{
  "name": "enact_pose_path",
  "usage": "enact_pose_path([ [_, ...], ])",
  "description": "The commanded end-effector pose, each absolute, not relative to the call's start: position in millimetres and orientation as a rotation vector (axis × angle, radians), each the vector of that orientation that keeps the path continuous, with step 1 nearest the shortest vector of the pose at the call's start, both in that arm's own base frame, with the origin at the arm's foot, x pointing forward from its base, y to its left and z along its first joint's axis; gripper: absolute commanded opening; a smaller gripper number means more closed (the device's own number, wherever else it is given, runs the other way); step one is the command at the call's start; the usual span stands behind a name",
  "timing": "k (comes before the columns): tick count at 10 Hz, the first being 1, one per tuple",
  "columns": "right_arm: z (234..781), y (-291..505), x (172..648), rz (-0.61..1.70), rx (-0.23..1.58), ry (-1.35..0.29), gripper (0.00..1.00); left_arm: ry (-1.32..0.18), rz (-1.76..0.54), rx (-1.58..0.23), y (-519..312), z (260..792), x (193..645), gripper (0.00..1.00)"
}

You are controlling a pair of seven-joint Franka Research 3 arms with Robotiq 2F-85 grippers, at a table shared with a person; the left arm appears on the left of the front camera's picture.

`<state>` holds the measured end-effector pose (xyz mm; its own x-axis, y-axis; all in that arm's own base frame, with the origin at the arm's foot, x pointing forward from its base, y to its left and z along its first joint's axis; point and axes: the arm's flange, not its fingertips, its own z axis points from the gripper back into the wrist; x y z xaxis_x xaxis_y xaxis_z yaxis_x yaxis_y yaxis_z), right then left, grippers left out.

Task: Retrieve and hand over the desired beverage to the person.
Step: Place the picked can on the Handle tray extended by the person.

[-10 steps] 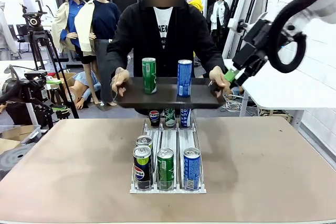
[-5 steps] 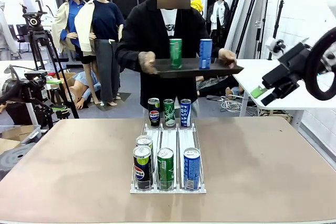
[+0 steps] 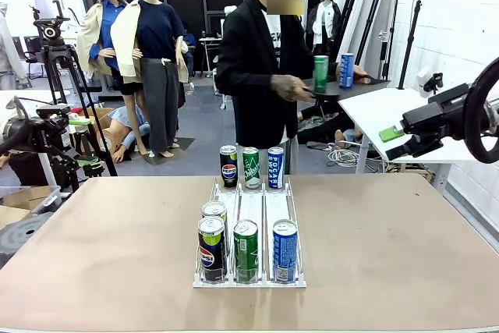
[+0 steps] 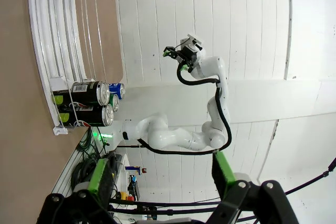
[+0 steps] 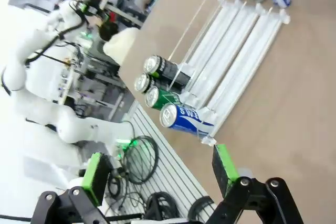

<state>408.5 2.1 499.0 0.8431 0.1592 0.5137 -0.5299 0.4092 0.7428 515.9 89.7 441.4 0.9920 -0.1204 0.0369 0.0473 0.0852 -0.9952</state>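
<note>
Task barely begun: no can picked. Right gripper [image 3: 399, 143] spread, empty, high off counter [image 3: 390, 255]. Left gripper [image 4: 157, 179] spread, empty. Cans in rack [image 3: 249, 274] mid-counter. Person [image 3: 261, 68] turned aside with tray [image 3: 343, 87], well apart. Retrieval and handover left.

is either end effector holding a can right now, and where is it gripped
Nothing is held. The right end effector and the left end effector are both open and empty, away from the cans in the rack.
</note>
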Motion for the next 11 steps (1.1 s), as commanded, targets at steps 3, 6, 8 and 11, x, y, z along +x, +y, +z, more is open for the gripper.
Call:
enact_pose_path([
  [3, 457.8, -10.6, 416.3, 0.378, 1.308, -0.433, 1.00, 0.055, -0.125, -1.469, 89.9, 442.6, 515.6, 1.00],
  [6, 445.4, -20.7, 403.7, 0.309, 1.418, -0.390, 1.00, 0.055, -0.125, -1.469, 89.9, 442.6, 515.6, 1.00],
  [8, 436.9, -28.3, 395.3, 0.292, 1.462, -0.397, 1.00, 0.055, -0.125, -1.469, 89.9, 442.6, 515.6, 1.00],
  [11, 434.7, -25.7, 401.0, 0.304, 1.513, -0.386, 1.00, 0.055, -0.125, -1.469, 89.9, 442.6, 515.6, 1.00],
])
